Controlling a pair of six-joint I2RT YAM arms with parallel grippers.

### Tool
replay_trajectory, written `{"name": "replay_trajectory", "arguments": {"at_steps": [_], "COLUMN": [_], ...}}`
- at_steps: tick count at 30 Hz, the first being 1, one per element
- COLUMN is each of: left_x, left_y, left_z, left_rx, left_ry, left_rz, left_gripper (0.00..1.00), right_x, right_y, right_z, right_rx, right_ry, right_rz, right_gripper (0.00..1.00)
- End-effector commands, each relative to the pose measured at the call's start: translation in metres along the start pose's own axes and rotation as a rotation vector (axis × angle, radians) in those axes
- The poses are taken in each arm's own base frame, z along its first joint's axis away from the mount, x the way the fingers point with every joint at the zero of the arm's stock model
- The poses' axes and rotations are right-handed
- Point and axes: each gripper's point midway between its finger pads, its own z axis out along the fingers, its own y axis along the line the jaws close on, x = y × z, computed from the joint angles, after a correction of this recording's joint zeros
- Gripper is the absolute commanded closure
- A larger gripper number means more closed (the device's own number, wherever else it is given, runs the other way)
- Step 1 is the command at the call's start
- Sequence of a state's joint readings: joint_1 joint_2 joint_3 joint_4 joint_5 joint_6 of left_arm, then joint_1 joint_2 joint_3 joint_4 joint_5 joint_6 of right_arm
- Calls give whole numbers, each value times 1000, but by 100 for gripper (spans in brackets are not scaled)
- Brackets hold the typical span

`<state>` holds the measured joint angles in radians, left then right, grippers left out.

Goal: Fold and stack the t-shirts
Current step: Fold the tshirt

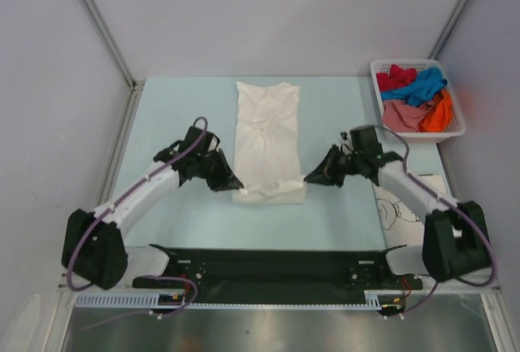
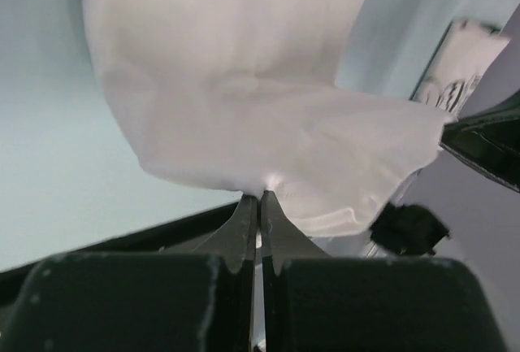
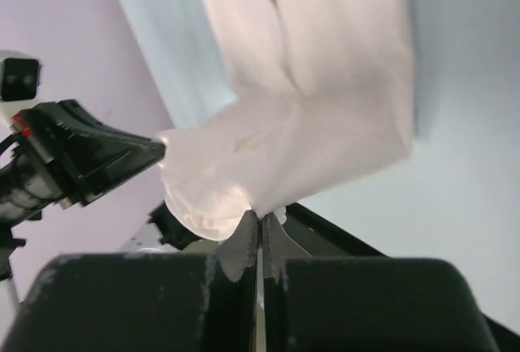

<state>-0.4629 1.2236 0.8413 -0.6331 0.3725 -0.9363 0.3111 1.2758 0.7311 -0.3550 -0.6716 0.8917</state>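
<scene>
Plain white t-shirt (image 1: 266, 136) lies as a long, narrow strip down the middle of the table (image 1: 179, 108), running from the far edge toward the near edge. Its near end is raised off the surface and bunched.

Left gripper (image 1: 233, 184) – fingers closed, pinching the near left corner of this shirt. The left wrist view shows cloth clamped between the fingertips (image 2: 248, 214).

Right gripper (image 1: 310, 178) – fingers closed on the near right corner, cloth draped above them in the right wrist view.

Printed white t-shirt (image 1: 396, 206) lies flat near the right edge, partly under the right arm.

Basket (image 1: 422, 134) stands at the far right corner, holding a red t-shirt (image 1: 394, 78), blue t-shirt (image 1: 422, 85), pink t-shirt (image 1: 402, 115) and orange t-shirt (image 1: 441, 112), all crumpled together.
</scene>
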Motion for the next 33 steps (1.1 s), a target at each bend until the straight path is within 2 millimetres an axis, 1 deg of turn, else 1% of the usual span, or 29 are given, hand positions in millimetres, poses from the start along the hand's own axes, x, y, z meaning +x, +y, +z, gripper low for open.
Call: {"name": "replay_trajectory", "arguments": {"at_steps": [1, 2, 3, 4, 5, 6, 7, 8, 9, 10, 11, 13, 14, 15, 16, 18, 19, 23, 24, 25, 27, 28, 30, 33], "left_x": [-59, -74, -89, -109, -123, -134, -152, -160, -172, -186, -194, -203, -207, -208, -210, -211, -212, -216, -219, -224, -229, -232, -235, -236], "left_y": [-39, -36, -39, -57, -52, -57, -72, -76, -71, -81, -80, -75, -70, -68, -64, -61, -59, -48, -45, -48, -42, -43, -38, -33], "left_z": [-10, -1, -2, -10, 3, 4, 0, 2, 17, 14, 16, 29, 33, 37, 44, 49, 51, 58, 59, 58, 63, 63, 69, 75], "left_rx": [58, 23, 23, 57, 39, 44, 69, 75, 60, 74, 69, 56, 46, 40, 32, 28, 24, 7, 5, 10, 9, 12, 10, 8], "left_ry": [-56, -55, -78, -119, -99, -108, -136, -133, -113, -136, -138, -122, -121, -118, -105, -97, -93, -83, -83, -92, -84, -84, -75, -57], "left_rz": [45, 27, 19, 42, 17, 21, 47, 48, 33, 52, 46, 28, 20, 23, 17, 16, 13, -8, -10, -3, -14, -17, -23, -35], "left_gripper": [100, 100, 100, 100, 100, 100, 100, 100, 100, 100, 100, 99, 100, 100, 100, 100, 100, 100, 100, 100, 100, 100, 100, 100], "right_x": [-37, -50, -57, -77, -86, -97, -105, -119, -126, -132, -140, -151, -153, -162, -165, -171, -177, -189, -189, -192, -198, -200, -206, -211], "right_y": [35, 43, 46, 60, 61, 64, 64, 65, 60, 55, 54, 50, 40, 48, 47, 43, 45, 45, 42, 37, 38, 34, 35, 27], "right_z": [-4, -1, 3, 11, 15, 20, 23, 33, 36, 40, 47, 52, 59, 58, 59, 63, 62, 64, 66, 70, 71, 75, 75, 80], "right_rx": [-43, -50, -38, -54, -53, -51, -49, -48, -34, -26, -31, -27, -15, -25, -23, -15, -24, -46, -40, -34, -37, -34, -37, -31], "right_ry": [51, 43, 63, 65, 76, 71, 75, 81, 81, 87, 98, 102, 131, 121, 125, 135, 127, 138, 146, 153, 156, 162, 155, 158], "right_rz": [-79, -89, -79, -97, -82, -81, -85, -76, -59, -42, -30, -24, -9, -30, -27, -17, -22, -20, -11, -13, -12, -5, -7, 0], "right_gripper": [100, 100, 100, 100, 100, 100, 100, 100, 100, 100, 100, 100, 100, 100, 100, 100, 100, 100, 100, 100, 100, 100, 100, 100]}}
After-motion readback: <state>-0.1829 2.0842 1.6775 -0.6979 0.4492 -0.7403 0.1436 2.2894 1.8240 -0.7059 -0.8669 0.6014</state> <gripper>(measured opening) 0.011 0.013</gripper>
